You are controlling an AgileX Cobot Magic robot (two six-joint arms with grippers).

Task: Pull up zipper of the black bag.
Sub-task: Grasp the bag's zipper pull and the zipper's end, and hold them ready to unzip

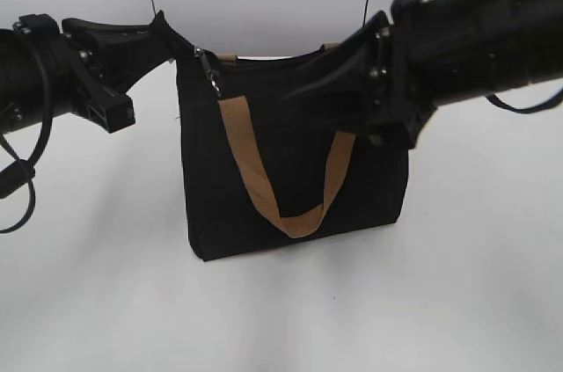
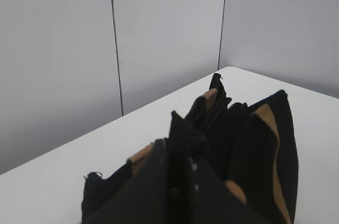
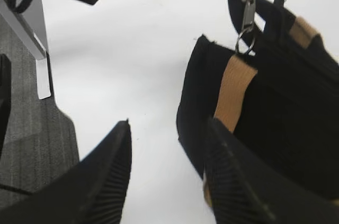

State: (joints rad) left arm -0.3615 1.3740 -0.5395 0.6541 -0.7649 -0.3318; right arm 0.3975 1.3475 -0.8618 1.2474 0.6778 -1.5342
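Observation:
The black bag [image 1: 264, 187] stands upright on the white table, its tan handle [image 1: 251, 174] hanging down the front. The zipper's silvery pull tab [image 1: 211, 73] hangs at the bag's top left corner; it also shows in the right wrist view [image 3: 247, 9] with a small ring below it. My left gripper [image 1: 165, 31] is shut on the black fabric at that corner, seen close up in the left wrist view [image 2: 183, 179]. My right gripper [image 1: 303, 77] is open and empty in front of the bag's upper right; its fingers [image 3: 167, 131] hang over the table in front of the bag [image 3: 280, 113].
The white table [image 1: 106, 284] runs to grey wall panels [image 2: 159, 33] behind. In the right wrist view the table's edge and a grey carpeted floor [image 3: 26, 128] show at the left. The rear handle [image 2: 209, 97] pokes up behind the zip.

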